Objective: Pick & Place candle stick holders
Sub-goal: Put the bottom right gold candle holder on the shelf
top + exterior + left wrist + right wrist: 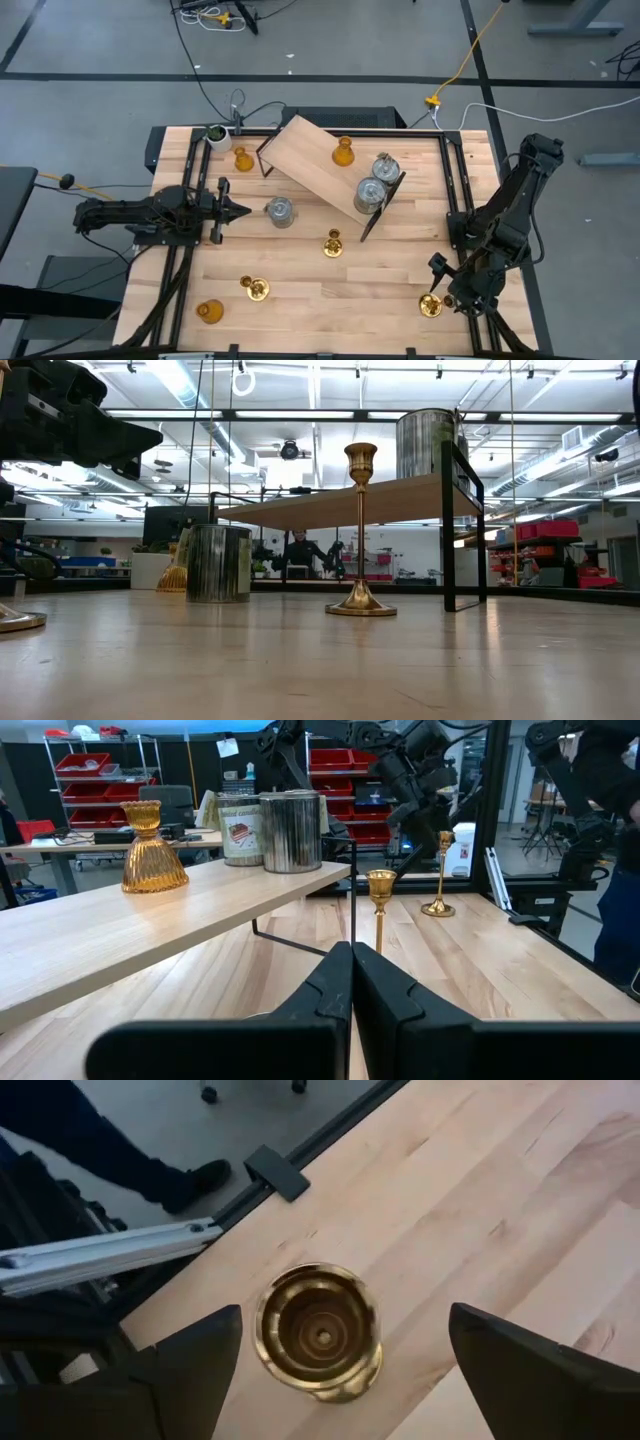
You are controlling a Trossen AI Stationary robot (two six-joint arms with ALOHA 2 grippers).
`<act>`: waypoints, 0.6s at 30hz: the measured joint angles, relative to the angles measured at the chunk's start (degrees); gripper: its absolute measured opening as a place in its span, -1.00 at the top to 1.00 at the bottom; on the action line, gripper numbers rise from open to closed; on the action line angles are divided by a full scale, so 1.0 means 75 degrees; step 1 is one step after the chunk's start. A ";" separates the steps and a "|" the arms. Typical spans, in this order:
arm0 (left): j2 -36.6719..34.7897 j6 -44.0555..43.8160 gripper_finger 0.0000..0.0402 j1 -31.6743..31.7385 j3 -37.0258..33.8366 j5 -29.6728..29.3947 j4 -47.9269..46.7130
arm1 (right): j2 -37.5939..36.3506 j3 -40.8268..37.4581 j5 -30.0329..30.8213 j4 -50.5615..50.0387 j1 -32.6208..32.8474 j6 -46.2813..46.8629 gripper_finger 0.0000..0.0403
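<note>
Over at 5 o'clock on the table (300, 320), right gripper (437, 287) hangs spread wide over a brass stick (320, 1330), not gripping. Left gripper (236, 210), clenched empty, waits at 9. Shelf (310, 160) at 12 carries one amber holder (343, 152) and two cylinders (375, 185); plant pot (216, 135) sits at 11.

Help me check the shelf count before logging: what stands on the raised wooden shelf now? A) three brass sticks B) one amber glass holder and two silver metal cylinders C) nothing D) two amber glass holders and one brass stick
B: the high view shows the wooden shelf carrying one amber glass holder and two silver metal cylinders.
</note>
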 joint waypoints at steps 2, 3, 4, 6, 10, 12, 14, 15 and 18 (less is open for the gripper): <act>0.0000 0.0000 0.94 0.0002 -0.0002 0.0000 0.0000 | -0.0102 -0.0161 0.0108 0.0211 0.0000 0.0133 -0.77; 0.0000 0.0000 0.94 0.0000 -0.0002 0.0000 0.0000 | -0.0144 -0.0260 0.0154 0.0347 0.0000 0.0179 -0.77; 0.0000 0.0000 0.94 0.0001 -0.0002 0.0001 -0.0001 | -0.0162 -0.0349 0.0212 0.0469 0.0000 0.0251 -0.77; 0.0000 0.0000 0.94 0.0003 0.0000 0.0002 0.0000 | -0.0170 -0.0495 0.0221 0.0689 0.0000 0.0428 -0.77; 0.0000 0.0000 0.94 0.0001 -0.0002 0.0001 0.0000 | -0.0225 -0.0909 0.0220 0.1099 -0.0003 0.0773 -0.77; 0.0000 0.0000 0.94 0.0000 -0.0003 0.0002 0.0000 | -0.0352 -0.1083 0.0221 0.1307 -0.0002 0.0890 -0.77; 0.0000 0.0000 0.94 0.0000 -0.0001 0.0002 0.0000 | -0.0485 -0.1253 0.0216 0.1503 0.0000 0.0982 -0.77; 0.0000 0.0000 0.94 0.0002 -0.0001 0.0003 0.0000 | -0.0547 -0.1348 0.0216 0.1562 0.0000 0.0989 -0.77; 0.0000 0.0000 0.94 0.0001 -0.0001 0.0001 0.0000 | -0.0721 -0.1544 0.0212 0.1671 0.0000 0.0989 -0.77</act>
